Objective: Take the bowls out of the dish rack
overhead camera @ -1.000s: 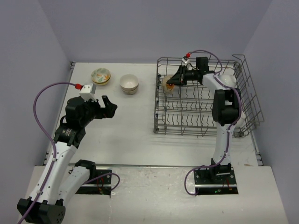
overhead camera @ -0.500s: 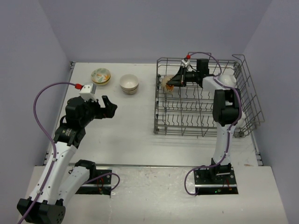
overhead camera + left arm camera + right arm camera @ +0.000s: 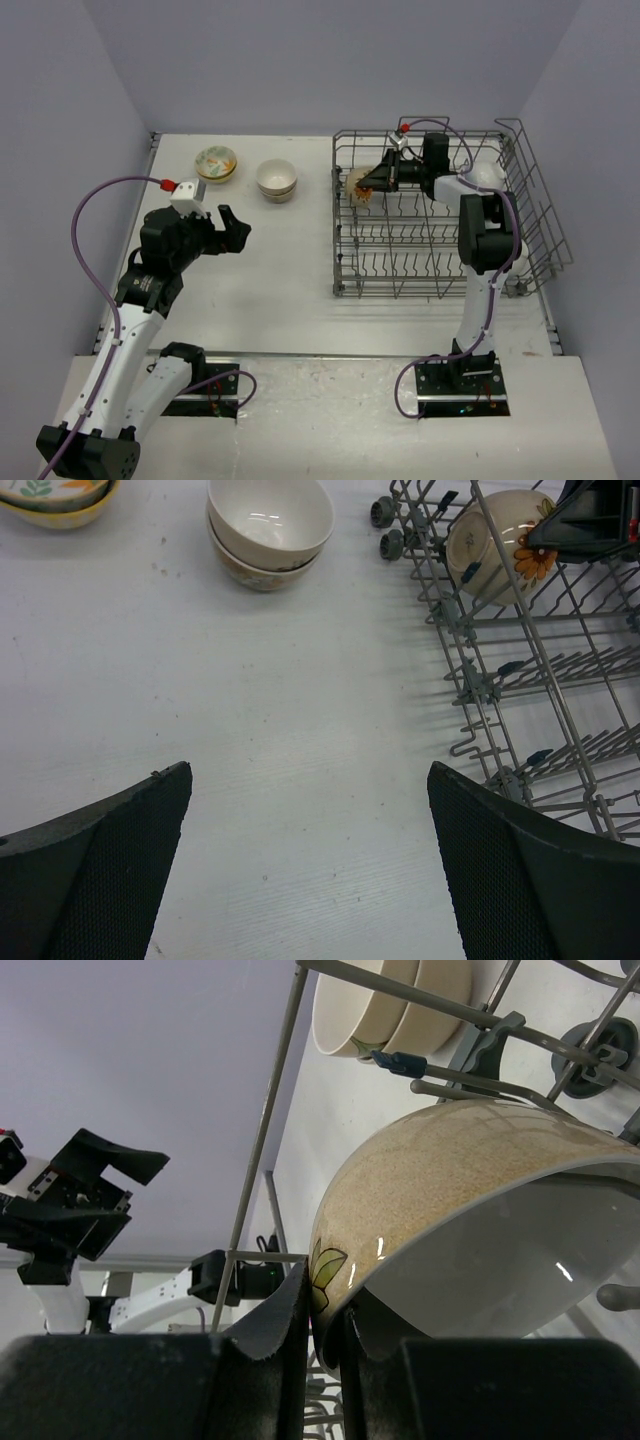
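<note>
The grey wire dish rack (image 3: 470, 131) stands at the back right of the table. At its back left corner my right gripper (image 3: 372, 183) is shut on the rim of a cream bowl (image 3: 358, 183) with orange-brown flower marks. In the right wrist view the fingers (image 3: 285, 1310) pinch that bowl's (image 3: 470, 1190) edge, one inside and one outside, behind a rack wire (image 3: 265, 1130). The left wrist view shows the same bowl (image 3: 495, 545) on edge among the tines. My left gripper (image 3: 235, 228) hovers open over bare table, left of the rack (image 3: 468, 675), with nothing between its fingers (image 3: 120, 850).
Two stacks of bowls sit on the table at the back left. One is a floral stack (image 3: 216, 163) (image 3: 55, 500), the other a white stack (image 3: 277, 180) (image 3: 268, 515) (image 3: 390, 1000). Lilac walls close in the table on three sides.
The right gripper has closed further on the bowl's rim and drawn slightly toward the front. The rack has shifted a little with it. The left arm has not moved.
</note>
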`<state>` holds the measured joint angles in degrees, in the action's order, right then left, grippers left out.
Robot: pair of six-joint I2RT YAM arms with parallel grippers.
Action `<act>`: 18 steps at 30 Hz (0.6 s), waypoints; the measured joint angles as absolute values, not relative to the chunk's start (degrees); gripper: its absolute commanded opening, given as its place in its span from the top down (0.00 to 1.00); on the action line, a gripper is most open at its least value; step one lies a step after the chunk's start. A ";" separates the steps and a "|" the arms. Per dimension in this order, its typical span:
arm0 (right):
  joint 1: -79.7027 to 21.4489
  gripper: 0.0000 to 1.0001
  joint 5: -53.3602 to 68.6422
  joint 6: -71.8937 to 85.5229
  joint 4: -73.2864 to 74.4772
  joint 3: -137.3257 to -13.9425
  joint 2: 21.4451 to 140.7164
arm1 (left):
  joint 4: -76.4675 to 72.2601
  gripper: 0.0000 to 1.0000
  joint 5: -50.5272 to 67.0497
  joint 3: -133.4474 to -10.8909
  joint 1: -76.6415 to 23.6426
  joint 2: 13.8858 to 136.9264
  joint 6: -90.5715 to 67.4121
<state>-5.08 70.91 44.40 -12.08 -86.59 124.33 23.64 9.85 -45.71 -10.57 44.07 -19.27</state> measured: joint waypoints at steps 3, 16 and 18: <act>-5.06 1.00 70.87 44.88 -12.56 -86.41 124.33 | 23.62 0.00 9.82 -45.71 -10.57 44.05 -19.27; -4.43 1.00 70.11 48.01 -14.02 -86.30 123.57 | 23.64 0.00 9.82 -45.71 -10.57 44.05 -19.27; -4.03 1.00 70.08 50.57 -16.05 -86.30 123.57 | 23.64 0.00 9.82 -45.71 -10.57 44.05 -19.27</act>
<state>-4.03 70.08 50.57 -16.05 -86.30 123.57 23.64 9.82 -45.71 -10.57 44.05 -19.27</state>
